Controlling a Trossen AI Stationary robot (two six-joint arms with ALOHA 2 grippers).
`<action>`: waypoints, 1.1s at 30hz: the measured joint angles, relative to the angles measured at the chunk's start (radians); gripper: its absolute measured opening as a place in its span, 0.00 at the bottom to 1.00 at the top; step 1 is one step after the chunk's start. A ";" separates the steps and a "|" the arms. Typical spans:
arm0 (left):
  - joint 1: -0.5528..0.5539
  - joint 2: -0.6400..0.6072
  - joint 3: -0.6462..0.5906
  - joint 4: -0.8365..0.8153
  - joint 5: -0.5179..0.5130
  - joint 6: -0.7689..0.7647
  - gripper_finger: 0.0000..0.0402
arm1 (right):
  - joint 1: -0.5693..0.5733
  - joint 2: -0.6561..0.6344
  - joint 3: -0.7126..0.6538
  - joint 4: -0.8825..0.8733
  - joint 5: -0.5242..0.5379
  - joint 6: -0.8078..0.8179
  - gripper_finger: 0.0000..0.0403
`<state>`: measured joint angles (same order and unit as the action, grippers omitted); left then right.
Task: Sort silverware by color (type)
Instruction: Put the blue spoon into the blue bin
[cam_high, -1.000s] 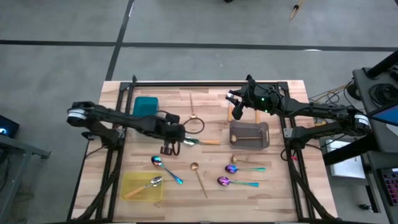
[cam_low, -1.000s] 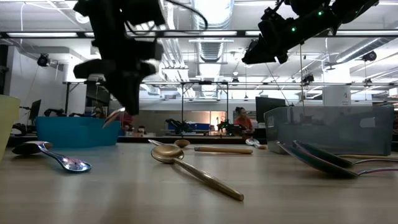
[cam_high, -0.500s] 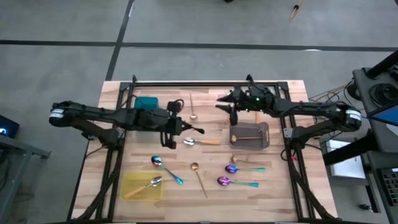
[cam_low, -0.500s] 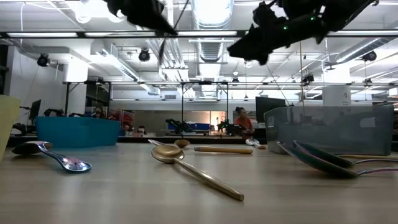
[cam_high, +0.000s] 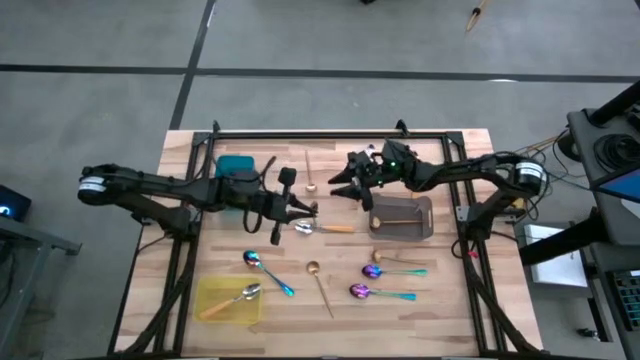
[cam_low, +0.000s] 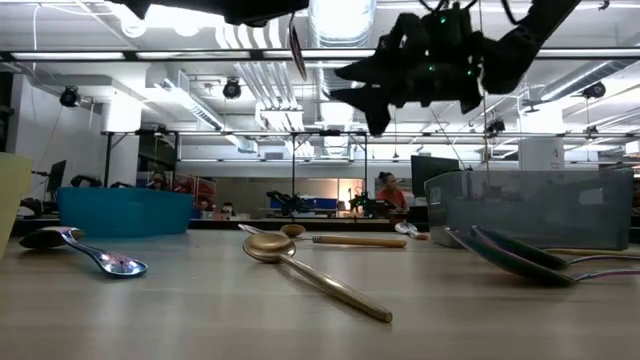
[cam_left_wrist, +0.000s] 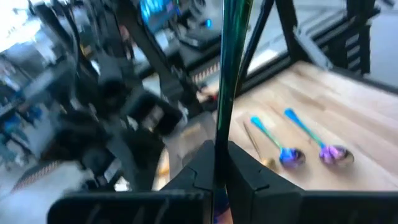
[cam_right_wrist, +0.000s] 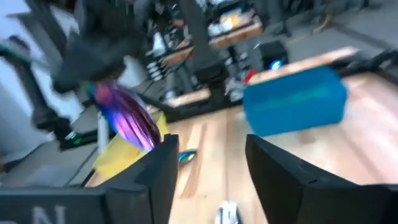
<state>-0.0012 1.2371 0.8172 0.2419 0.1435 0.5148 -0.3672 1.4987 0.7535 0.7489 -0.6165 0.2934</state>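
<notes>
My left gripper (cam_high: 308, 208) is above the middle of the table, shut on an iridescent spoon (cam_left_wrist: 227, 74). The spoon's purple bowl (cam_right_wrist: 127, 121) shows in the right wrist view. My right gripper (cam_high: 345, 190) faces it from the right at close range, open, with nothing between its fingers (cam_right_wrist: 155, 180). On the table lie a silver spoon with an orange handle (cam_high: 322, 228), a gold spoon (cam_high: 320, 285), a blue-purple spoon (cam_high: 265, 268) and two more iridescent spoons (cam_high: 390, 271). My left gripper pinches the spoon's thin handle (cam_left_wrist: 219, 134) between its two fingers. The fingers come in level, pointing toward the table's right. The spoon is lifted clear of the table, and its teal handle runs on past the fingers.
A grey tray (cam_high: 425, 216) at the right holds a gold spoon. A teal tray (cam_high: 235, 168) stands at the far left. A yellow tray (cam_high: 215, 300) at the near left holds an orange-handled spoon. Another gold spoon (cam_high: 310, 172) lies at the far middle.
My left gripper has risen from near the table and tipped from pointing down to about level, carrying the iridescent spoon up with it. My right gripper has come down and toward the left gripper, tipping level; its fingers now stand wider apart.
</notes>
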 joint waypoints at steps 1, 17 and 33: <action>0.004 -0.007 -0.018 0.033 0.010 0.000 0.00 | 0.000 0.017 0.007 0.000 -0.030 -0.003 0.48; 0.023 -0.015 -0.127 0.233 0.057 0.037 0.00 | 0.041 0.276 0.304 0.071 -0.369 0.011 0.55; 0.024 -0.014 -0.127 0.227 0.060 0.095 0.01 | 0.073 0.375 0.456 0.065 -0.540 0.010 0.10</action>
<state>0.0231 1.2228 0.6903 0.4688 0.2033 0.6102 -0.2943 1.8735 1.2096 0.8140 -1.1563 0.3038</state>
